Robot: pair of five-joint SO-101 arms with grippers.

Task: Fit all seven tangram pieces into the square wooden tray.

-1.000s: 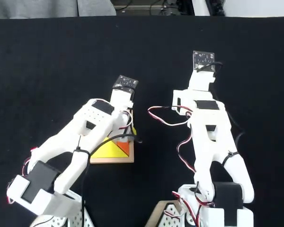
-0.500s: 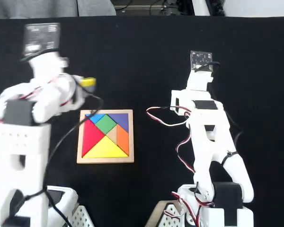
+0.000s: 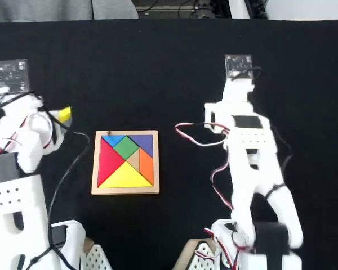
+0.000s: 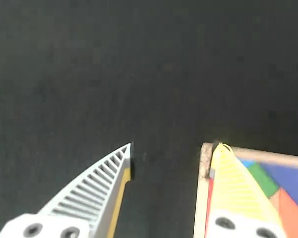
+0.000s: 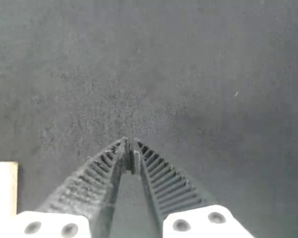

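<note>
L pincer [image 4: 174, 146] spread apart, nothing held, above desk [image 3: 186, 67] by wooden tray [image 4: 202, 198] far-left corner. R pincer [image 5: 130, 145] closed, empty, over desk right of tray. Tray sits nearer desk's front edge, left of centre, w/ all seven tangram pieces [image 3: 124, 177] inside.

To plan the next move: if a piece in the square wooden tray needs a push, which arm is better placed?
Left, probably: the left gripper is open, with the square wooden tray beside its yellow finger. The right gripper is shut over black cloth, farther from the tray.
</note>
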